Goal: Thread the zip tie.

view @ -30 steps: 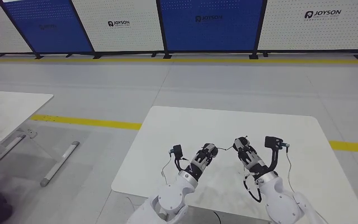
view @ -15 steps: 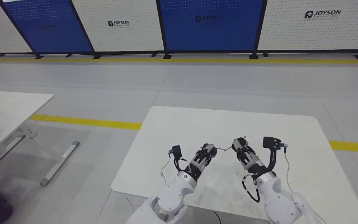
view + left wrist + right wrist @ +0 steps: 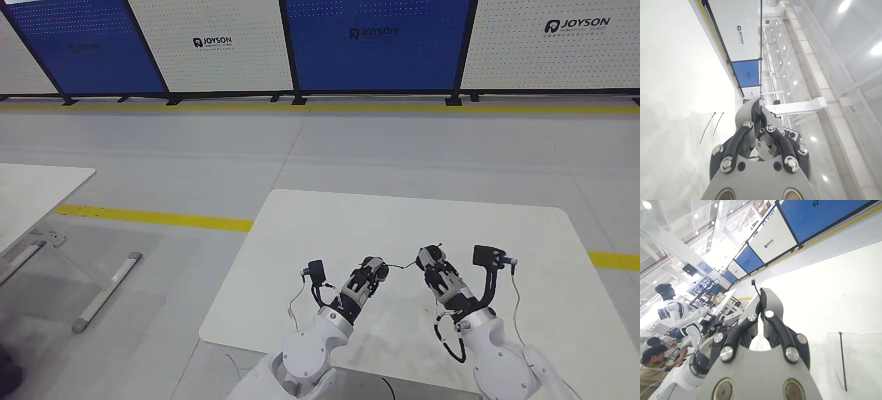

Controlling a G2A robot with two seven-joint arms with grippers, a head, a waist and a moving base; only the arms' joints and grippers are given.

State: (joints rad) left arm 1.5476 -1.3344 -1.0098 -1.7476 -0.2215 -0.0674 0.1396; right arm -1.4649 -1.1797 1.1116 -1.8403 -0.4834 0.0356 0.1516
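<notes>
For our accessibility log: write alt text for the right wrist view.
The right hand is shut on a black zip tie, whose head sticks out past the fingertips, above a white table. A spare tie lies flat on a clear sheet on the table.

White table [image 3: 420,215] — two loose black zip ties [image 3: 718,124] lie side by side on it.

Smooth matt white on the table [image 3: 400,215], thin black plastic with a slight sheen in the zip tie [image 3: 755,287], smooth grey plastic shells, ribbed black lining and shiny metal rivets on the right gripper [image 3: 761,291] and left gripper [image 3: 759,104].
</notes>
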